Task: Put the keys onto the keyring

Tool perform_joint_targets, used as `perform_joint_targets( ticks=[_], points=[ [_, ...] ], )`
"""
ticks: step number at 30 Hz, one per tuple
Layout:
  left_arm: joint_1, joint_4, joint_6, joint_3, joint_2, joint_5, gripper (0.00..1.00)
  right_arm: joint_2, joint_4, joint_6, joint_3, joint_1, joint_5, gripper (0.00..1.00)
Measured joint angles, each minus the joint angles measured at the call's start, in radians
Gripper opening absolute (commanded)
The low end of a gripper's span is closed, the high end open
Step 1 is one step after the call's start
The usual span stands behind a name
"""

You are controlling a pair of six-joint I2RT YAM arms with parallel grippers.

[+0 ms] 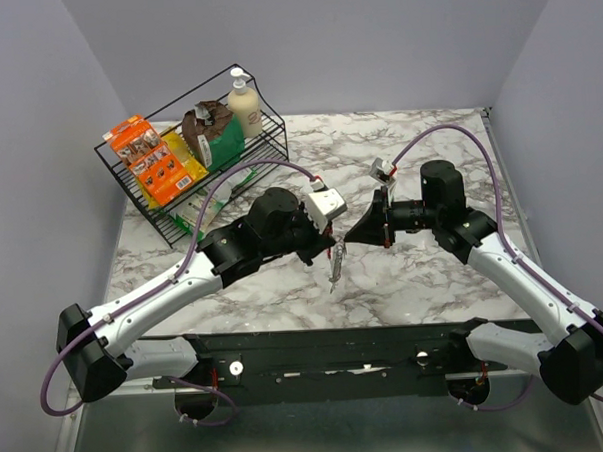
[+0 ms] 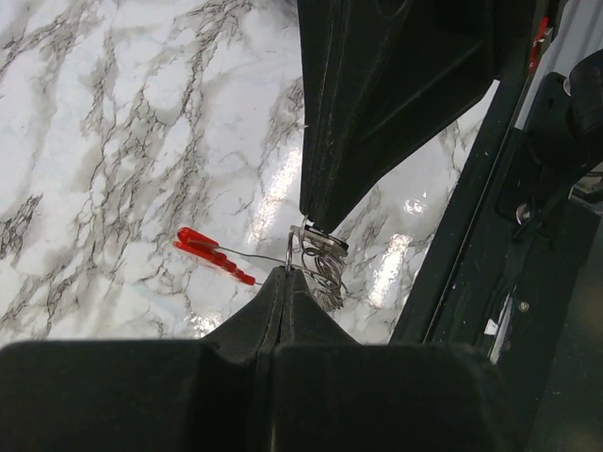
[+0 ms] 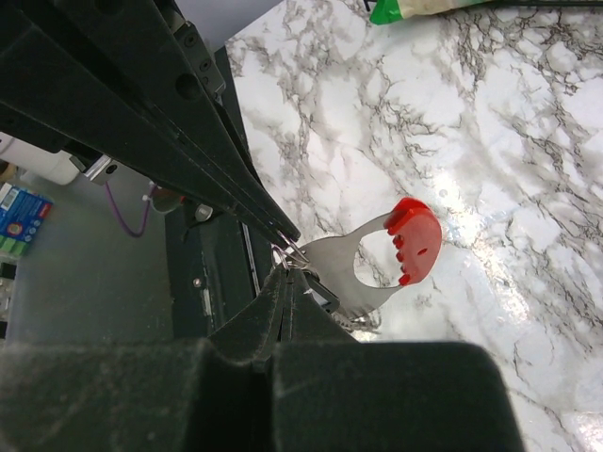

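Observation:
The keyring is a thin silvery wire ring joined to a flat silvery piece with a red end. The red end also shows in the left wrist view. My left gripper is shut on the wire ring from one side. My right gripper is shut on it from the other side. The two tips meet above the table in the top view, left against right. The keys are small pieces bunched at the ring, partly hidden by the fingers. A silvery bunch hangs below the tips.
A black wire basket with snack packs and a soap bottle stands at the back left. The marble table ends at a black base rail near the arms.

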Motion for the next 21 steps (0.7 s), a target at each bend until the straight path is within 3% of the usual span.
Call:
perform_joint_targets(
  ticks=[21],
  points=[
    [-0.008, 0.000, 0.000, 0.000, 0.011, 0.000, 0.00, 0.003, 0.000, 0.000, 0.000, 0.000, -0.007, 0.00]
  ],
)
